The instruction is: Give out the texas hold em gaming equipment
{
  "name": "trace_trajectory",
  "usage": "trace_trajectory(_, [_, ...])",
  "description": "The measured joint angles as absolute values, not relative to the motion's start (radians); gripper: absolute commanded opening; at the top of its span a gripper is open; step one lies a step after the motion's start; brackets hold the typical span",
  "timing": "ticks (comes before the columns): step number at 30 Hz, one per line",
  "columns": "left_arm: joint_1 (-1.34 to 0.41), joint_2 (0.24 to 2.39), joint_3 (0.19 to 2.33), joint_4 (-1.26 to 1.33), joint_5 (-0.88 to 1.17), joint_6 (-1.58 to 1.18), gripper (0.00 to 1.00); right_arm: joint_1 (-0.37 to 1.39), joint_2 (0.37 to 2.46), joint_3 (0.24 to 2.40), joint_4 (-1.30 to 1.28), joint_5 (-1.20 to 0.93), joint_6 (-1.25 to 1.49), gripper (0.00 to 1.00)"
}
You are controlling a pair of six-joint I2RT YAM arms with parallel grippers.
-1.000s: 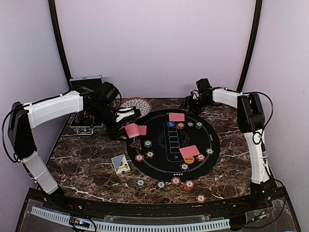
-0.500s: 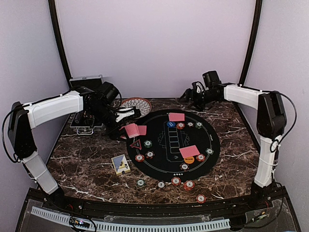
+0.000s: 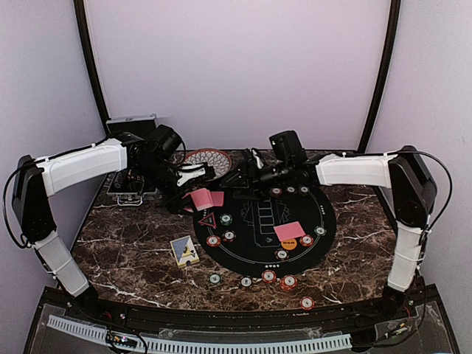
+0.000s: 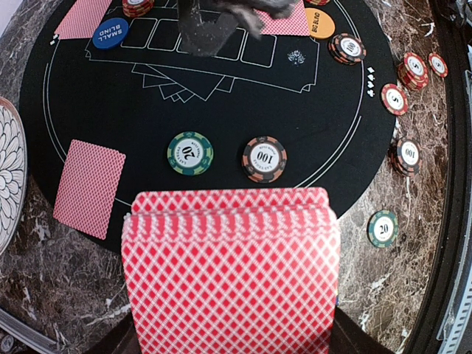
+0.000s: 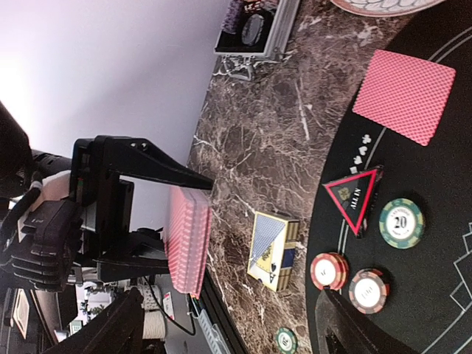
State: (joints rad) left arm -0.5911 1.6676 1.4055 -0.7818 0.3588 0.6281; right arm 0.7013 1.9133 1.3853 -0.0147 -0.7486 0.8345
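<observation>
My left gripper [image 3: 196,193] is shut on a deck of red-backed cards [image 3: 202,198] and holds it above the left edge of the round black mat [image 3: 310,214]. The deck fills the bottom of the left wrist view [image 4: 230,269]. My right gripper [image 3: 236,179] is open and empty, stretched across the mat just right of the deck. In the right wrist view the deck [image 5: 188,240] shows edge-on between the left gripper's black jaws. Single cards [image 3: 289,231] [image 4: 88,188], a red triangle marker [image 3: 206,220], an orange button [image 3: 289,243], a blue button [image 4: 110,32] and striped chips [image 3: 226,219] lie on the mat.
A card box [image 3: 184,251] lies on the marble left of the mat. The patterned bowl [image 3: 208,160] and the silver-edged case [image 3: 131,124] stand at the back left. Several chips [image 3: 269,276] lie along the mat's near edge and on the marble.
My right arm has swung from the far right back corner across the mat to the left, up to the deck. The left arm and the deck have not moved.
</observation>
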Motion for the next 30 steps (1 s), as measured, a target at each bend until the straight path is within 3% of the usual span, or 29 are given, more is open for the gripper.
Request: trace_trajectory(30, [-0.587, 1.668, 1.410, -0.778, 0.363, 0.619, 0.00, 0.841, 2.144, 1.608, 0.044, -0.813, 0.922, 0.75])
